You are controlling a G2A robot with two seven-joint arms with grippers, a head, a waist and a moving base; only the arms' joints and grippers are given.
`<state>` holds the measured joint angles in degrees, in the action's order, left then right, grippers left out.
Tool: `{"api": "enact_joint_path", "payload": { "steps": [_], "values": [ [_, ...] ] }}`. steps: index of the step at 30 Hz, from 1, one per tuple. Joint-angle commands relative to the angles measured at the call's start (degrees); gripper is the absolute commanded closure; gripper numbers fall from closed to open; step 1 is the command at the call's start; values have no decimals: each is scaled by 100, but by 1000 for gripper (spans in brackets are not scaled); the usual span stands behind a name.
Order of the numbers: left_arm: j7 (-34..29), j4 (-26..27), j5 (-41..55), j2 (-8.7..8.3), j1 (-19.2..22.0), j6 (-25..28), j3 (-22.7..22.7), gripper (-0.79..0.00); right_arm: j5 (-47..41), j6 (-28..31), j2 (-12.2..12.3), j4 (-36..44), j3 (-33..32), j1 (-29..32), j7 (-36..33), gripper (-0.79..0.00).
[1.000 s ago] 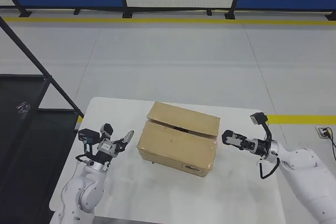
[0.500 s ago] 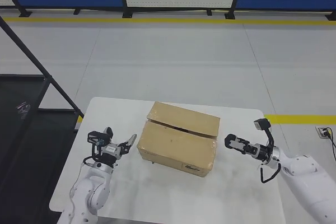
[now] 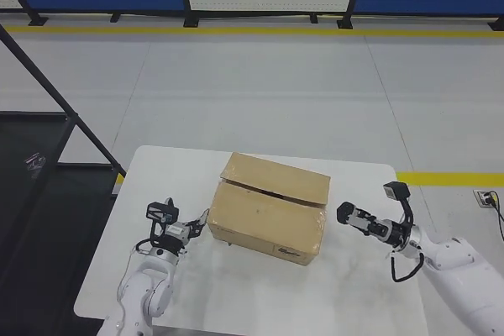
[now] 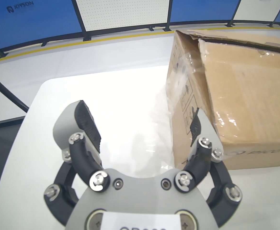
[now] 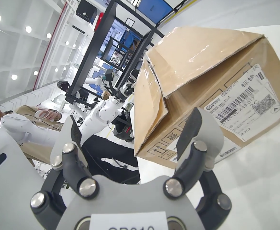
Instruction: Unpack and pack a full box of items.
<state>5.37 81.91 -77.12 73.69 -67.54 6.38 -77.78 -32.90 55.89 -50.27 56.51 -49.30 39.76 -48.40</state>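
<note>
Now left tool (image 3: 195,225) and right tool (image 3: 343,210), both spread apart, flank the box (image 3: 269,214) at opposite edges.

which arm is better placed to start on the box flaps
Left, likely: the left claw is open right at the box corner; the right claw, also open, stands off the other end with a gap.

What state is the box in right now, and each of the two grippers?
Cardboard box: flaps folded down, a narrow gap showing between them, standing on the table.
Left gripper: open, empty, close beside one end of the box.
Right gripper: open, empty, near the opposite end.
</note>
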Motion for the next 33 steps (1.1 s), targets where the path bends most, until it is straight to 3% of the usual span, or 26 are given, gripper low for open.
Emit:
{"api": "enact_joint_path", "payload": {
  "steps": [1,23,28,33],
  "values": [
    [8,7,3,2,2,41,18,-785,-62,-34,10,-104,26,-43,-33,-785],
    [209,176,-286,-55,-161,719,88,-785,-455,-183,-103,52,355,-303,-183,-785],
    [207,172,-234,-56,-140,731,79,-785,-589,-132,24,498,368,-187,-133,-785],
    [192,204,-225,-58,-112,715,75,-785,-81,186,327,1163,508,23,184,-785]
  ]
}}
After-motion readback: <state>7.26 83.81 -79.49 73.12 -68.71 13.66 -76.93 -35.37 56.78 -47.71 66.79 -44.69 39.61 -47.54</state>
